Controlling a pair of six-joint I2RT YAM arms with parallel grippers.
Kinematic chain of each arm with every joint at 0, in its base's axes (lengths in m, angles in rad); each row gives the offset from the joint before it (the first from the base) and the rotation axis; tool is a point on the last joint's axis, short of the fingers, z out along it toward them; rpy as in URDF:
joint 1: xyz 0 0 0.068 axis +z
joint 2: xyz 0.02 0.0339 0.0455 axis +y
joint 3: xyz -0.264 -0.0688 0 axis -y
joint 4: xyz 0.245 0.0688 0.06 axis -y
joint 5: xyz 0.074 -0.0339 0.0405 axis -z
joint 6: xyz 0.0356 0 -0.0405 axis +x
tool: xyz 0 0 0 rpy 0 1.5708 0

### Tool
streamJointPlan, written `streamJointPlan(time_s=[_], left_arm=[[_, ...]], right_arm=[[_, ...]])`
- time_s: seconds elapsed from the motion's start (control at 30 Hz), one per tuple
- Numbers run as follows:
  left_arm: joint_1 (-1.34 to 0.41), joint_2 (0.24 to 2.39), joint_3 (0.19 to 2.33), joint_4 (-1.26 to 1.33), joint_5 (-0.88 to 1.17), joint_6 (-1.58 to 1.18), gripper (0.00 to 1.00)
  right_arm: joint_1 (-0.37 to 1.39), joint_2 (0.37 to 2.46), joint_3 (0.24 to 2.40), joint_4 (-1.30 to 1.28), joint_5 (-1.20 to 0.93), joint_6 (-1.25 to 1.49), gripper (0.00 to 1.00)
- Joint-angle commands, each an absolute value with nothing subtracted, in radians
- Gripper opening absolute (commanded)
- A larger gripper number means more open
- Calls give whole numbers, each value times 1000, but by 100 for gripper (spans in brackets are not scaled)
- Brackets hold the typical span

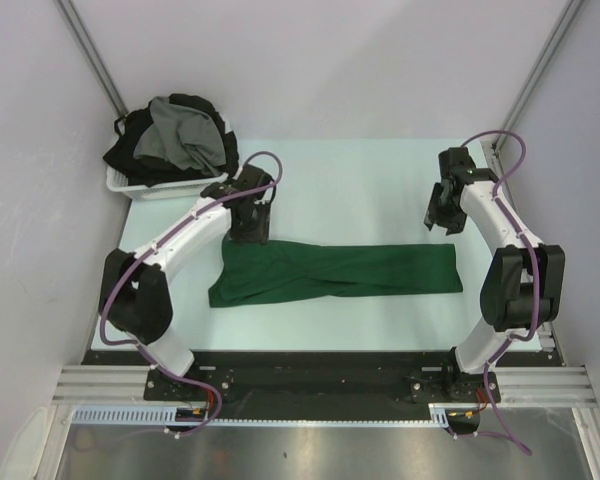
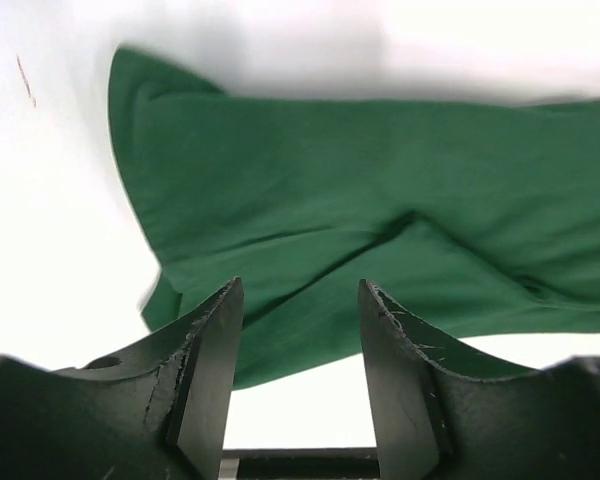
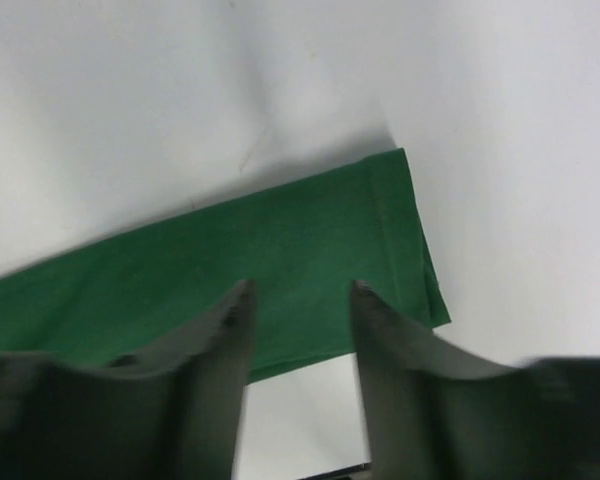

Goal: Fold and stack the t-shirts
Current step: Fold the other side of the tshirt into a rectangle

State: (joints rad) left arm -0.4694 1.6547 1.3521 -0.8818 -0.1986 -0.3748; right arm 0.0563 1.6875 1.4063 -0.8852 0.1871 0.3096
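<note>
- Green t-shirt [image 1: 335, 272] is lying as a long folded strip on the table [image 1: 380, 185], with bare room surrounding every edge.
- Left jaws and right jaws are hovering parted, empty.
- Basket [image 1: 130, 188] is holding heaped shirts [image 1: 185, 135], partly hiding each other.

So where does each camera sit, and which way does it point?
Top external: above and behind the arms, looking down at the table, the green t-shirt, the white basket; both arms show.
Left wrist: on the left arm, looking past the open left gripper at the shirt's wrinkled end.
Right wrist: on the right arm, past the open right gripper at the shirt's squared end.
Shared: all three see that t-shirt.
</note>
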Motion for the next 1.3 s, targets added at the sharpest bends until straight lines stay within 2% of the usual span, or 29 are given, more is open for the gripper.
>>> streamJointPlan(time_s=[0.0, 0.37, 0.57, 0.83, 0.9, 1.0, 1.03, 1.1, 1.13, 1.2, 1.23, 1.27], left_arm=[[-502, 1582, 1430, -836, -187, -379, 56], [-522, 1608, 1381, -802, -163, -373, 59], [-525, 1617, 1385, -799, -166, -365, 61], [-551, 1433, 1322, -687, -153, -382, 63], [-551, 1408, 1324, -678, -160, -393, 62], [-552, 1368, 1295, -655, -170, -414, 59], [-552, 1358, 1284, -644, -167, -419, 58], [-552, 1336, 1259, -632, -161, -434, 51], [-554, 1332, 1253, -629, -155, -437, 49], [-555, 1330, 1241, -638, -150, -440, 43], [-557, 1333, 1239, -640, -149, -440, 40], [-557, 1336, 1235, -652, -149, -439, 29]], right_arm=[[61, 1683, 1419, -853, 166, 299, 55], [51, 1693, 1374, -835, 192, 259, 80], [63, 1678, 1367, -827, 109, 281, 84], [221, 1559, 1332, -709, 75, 255, 85], [233, 1514, 1298, -657, 60, 249, 81], [238, 1505, 1284, -661, 31, 252, 68], [239, 1505, 1281, -669, 29, 252, 55], [241, 1505, 1273, -680, 23, 247, 42], [241, 1502, 1264, -683, 23, 248, 26], [239, 1502, 1253, -681, 26, 245, 12], [241, 1502, 1244, -678, 28, 242, 1], [239, 1506, 1243, -678, 31, 242, 0]])
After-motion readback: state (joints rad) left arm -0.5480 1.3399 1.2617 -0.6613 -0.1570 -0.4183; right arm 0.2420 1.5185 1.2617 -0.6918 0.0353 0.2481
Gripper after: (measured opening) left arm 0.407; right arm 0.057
